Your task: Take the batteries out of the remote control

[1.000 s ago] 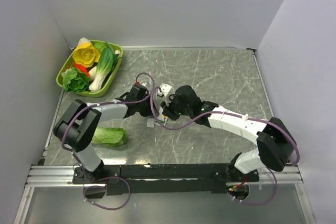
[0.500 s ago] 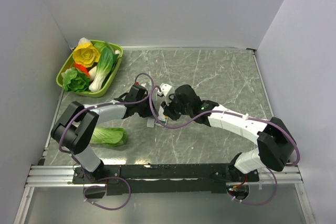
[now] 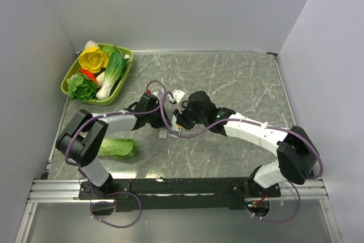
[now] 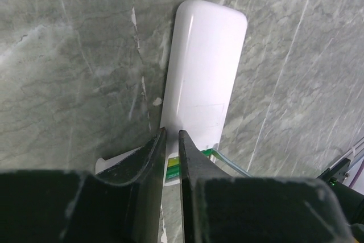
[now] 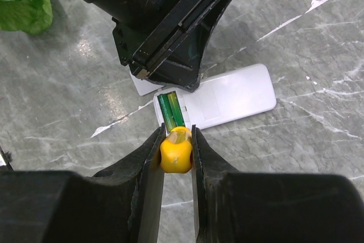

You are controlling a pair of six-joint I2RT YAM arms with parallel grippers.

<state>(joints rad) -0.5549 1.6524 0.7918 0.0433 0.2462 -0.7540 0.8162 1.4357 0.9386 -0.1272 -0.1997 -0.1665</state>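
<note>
Around the grey marbled bench (image 3: 244,83), white walls (image 3: 170,9) are standing close. A green tray (image 3: 68,79) of vegetables is sitting far left, a leafy green (image 3: 116,147) lying nearer. Mid-bench the remote control (image 5: 233,98) is lying back-up, batteries (image 5: 170,108) showing in its open end. At them the right claw (image 5: 176,135) is gripping a yellow screwdriver (image 5: 175,153) — the left claw (image 4: 172,135), pinched nearly closed and empty, is overhanging that end.

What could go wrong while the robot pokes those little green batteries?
The screwdriver in the right gripper could slip off the round batteries and scratch the remote control. The left gripper sits only at the remote's battery end, so the far end may swing away. A freed battery could roll across the smooth table.
</note>
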